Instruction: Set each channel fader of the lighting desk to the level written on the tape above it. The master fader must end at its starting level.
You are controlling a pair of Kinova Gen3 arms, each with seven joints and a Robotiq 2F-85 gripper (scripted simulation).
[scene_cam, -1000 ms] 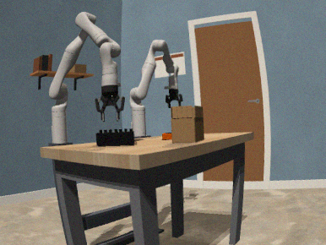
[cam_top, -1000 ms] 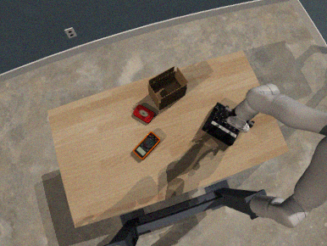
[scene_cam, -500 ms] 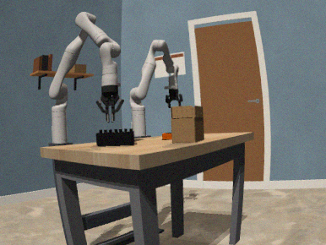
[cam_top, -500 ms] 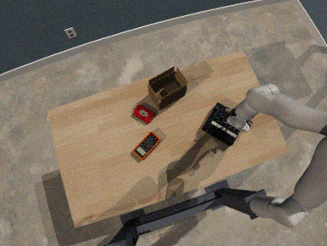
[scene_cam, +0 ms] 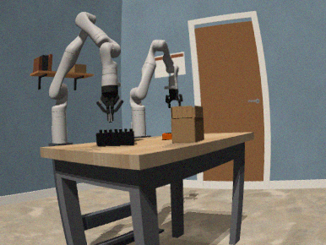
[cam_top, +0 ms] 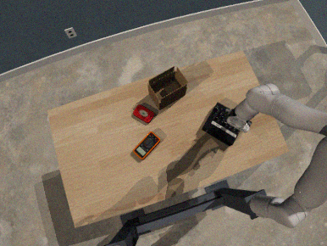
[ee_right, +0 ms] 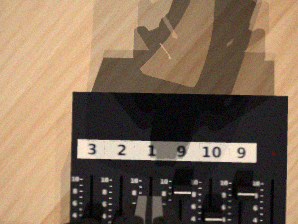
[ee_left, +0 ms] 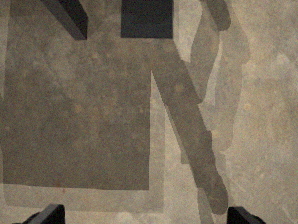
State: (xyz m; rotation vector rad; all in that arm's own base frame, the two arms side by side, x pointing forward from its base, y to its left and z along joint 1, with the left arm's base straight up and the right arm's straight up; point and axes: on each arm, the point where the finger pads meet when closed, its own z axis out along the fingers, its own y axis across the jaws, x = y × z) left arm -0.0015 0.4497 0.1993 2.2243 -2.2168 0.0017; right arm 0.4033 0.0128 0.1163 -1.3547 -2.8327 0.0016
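i'm reading left to right across the right wrist view. my right gripper (scene_cam: 111, 119) (ee_right: 149, 209) is pressed together on nothing, tips above the third slot. the black, boxy lighting desk (cam_top: 216, 111) (scene_cam: 115, 138) (ee_right: 120, 115) sits flat on the pale wooden table (cam_top: 97, 140) (scene_cam: 148, 160) (ee_right: 35, 100), below those tips and apart from them. the white strip of printed tape (cam_top: 224, 129) (ee_right: 112, 150) lies at twelve o'clock from them: three, two, one, nine, ten, nine.

channels one and two are murky, and i can't make out the third cap behind the fingers. further right, the black fourth fader cap (ee_right: 183, 187) looks near eight, so a small nudge towards twelve o'clock should do. the black fifth fader cap with a white line (ee_right: 214, 219) sits much lower and wants a long run to twelve; the black sixth fader cap (ee_right: 245, 193) wants another short one.

i'd expect light, short-travel caps, smooth plastic, a little slippery, on stiff slots. best contact is low on the cap's six or twelve o'clock face, pushed straight along the slot; press down hard and the stem could suffer. the desk may skate too. at far right, the master slot (ee_right: 272, 192) needs leaving alone.

my left gripper (scene_cam: 173, 99) (ee_left: 145, 217) hangs spread, away from the desk.
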